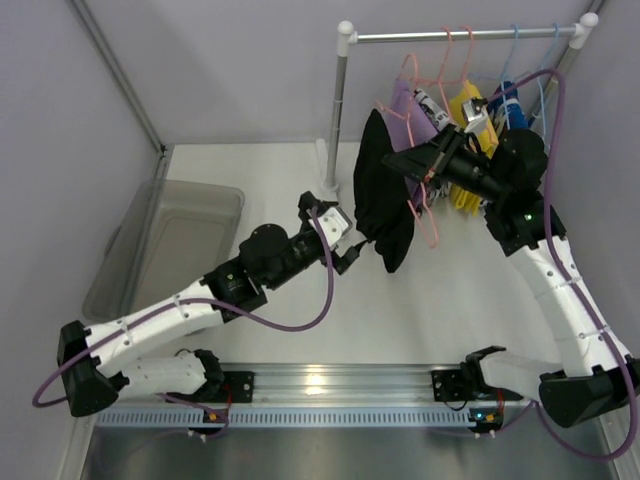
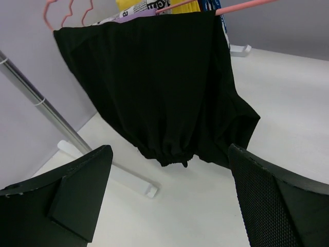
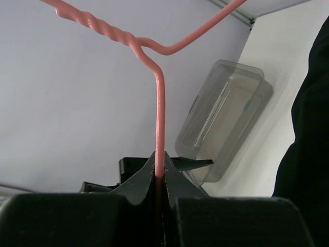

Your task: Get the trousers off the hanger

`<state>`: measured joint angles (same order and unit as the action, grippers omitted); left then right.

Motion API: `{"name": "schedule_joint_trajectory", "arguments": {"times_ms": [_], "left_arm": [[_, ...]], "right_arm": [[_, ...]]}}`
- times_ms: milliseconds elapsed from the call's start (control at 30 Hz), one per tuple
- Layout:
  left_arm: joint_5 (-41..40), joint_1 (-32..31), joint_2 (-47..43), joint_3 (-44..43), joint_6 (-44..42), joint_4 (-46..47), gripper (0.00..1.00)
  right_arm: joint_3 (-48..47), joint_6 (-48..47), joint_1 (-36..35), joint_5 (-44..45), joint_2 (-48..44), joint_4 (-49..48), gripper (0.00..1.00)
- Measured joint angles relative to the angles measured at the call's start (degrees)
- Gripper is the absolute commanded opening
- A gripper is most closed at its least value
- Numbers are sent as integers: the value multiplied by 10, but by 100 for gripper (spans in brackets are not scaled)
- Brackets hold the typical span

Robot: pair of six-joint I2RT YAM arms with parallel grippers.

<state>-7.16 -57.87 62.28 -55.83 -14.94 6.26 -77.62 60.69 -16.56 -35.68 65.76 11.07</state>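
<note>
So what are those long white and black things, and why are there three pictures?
They are two robot arms bolted to a table. One picture looks down from above; the other two come from small cameras on each arm's wrist. The right gripper is pinched shut on a pink hanger. Black trousers hang from that hanger. The left gripper is wide open, right beside the trousers, holding nothing. Behind them a rail carries more hangers with purple trousers and other clothes. A clear plastic bin sits on the table's left side.
</note>
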Motion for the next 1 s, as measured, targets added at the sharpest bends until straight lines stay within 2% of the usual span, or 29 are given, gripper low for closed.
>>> {"name": "schedule_joint_trajectory", "arguments": {"times_ms": [300, 633, 700, 733, 867, 1000], "left_arm": [[-7, -4, 93, 3, -17, 129, 99], [-28, -4, 132, -43, -20, 188, 98], [-30, -4, 132, -53, -20, 193, 95], [-31, -4, 133, -58, -21, 197, 90], [-45, -4, 137, -70, -38, 202, 80], [-64, -5, 151, -76, -54, 206, 76]], "right_arm": [[0, 9, -49, -3, 0, -20, 0], [0, 3, -71, -3, 0, -21, 0], [0, 3, -73, -3, 0, -21, 0], [0, 3, -73, -3, 0, -21, 0], [0, 3, -74, -3, 0, -27, 0], [0, 1, -74, -3, 0, -30, 0]]}}
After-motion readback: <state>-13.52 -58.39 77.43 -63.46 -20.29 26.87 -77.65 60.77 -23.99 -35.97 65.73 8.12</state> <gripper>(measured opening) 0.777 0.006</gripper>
